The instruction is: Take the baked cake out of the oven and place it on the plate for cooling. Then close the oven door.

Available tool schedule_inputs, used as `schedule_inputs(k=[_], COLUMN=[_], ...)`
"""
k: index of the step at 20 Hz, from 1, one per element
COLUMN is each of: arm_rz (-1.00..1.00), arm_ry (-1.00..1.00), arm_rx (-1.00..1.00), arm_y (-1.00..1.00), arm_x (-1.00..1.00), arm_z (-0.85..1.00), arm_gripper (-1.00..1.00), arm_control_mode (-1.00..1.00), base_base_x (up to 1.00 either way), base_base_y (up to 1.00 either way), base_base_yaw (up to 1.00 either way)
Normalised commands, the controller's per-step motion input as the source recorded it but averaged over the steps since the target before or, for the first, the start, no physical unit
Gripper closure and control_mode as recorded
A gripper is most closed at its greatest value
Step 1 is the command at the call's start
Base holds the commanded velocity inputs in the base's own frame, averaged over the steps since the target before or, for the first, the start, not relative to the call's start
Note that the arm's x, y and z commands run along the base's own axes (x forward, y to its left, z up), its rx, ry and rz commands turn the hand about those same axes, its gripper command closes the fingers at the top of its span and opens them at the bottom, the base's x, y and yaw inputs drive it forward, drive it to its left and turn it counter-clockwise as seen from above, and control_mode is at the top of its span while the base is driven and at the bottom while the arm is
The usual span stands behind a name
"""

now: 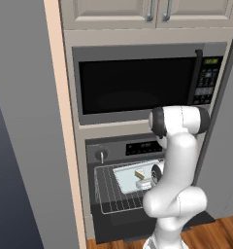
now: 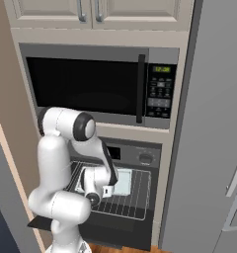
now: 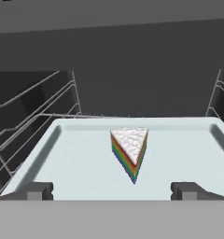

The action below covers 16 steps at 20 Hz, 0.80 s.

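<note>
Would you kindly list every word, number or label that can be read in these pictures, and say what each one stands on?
No text can be read with certainty.
Green digits on the black-windowed microwave's control panel: lit, too blurred to read.
Keypad buttons below those digits: markings too small to read.
Black digital display strip on the grey steel oven: faint pale marks, unreadable.
White-iced rainbow-layered cake slice and pale tray: no lettering.
</note>
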Motion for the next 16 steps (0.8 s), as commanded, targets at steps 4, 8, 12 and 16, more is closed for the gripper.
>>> schedule_inputs(k=[4, 8, 12, 16], arm_rz=[0.0, 0.0, 0.0, 0.0], arm_ry=[-0.07, -0.05, -0.02, -0.02], arm_rx=[0.0, 0.0, 0.0, 0.0], arm_y=[-0.01, 0.0, 0.0, 0.0], arm_x=[0.29, 0.24, 0.07, 0.1], arm_z=[-0.14, -0.14, -0.12, -0.14], arm_gripper=[-1.0, -1.0, -1.0, -1.0], arm_control_mode=[-1.0, -1.0, -1.0, -1.0], base_base_x=[0.0, 0.0, 0.0, 0.0], base_base_y=[0.0, 0.0, 0.0, 0.0], base_base_yaw=[0.0, 0.0, 0.0, 0.0])
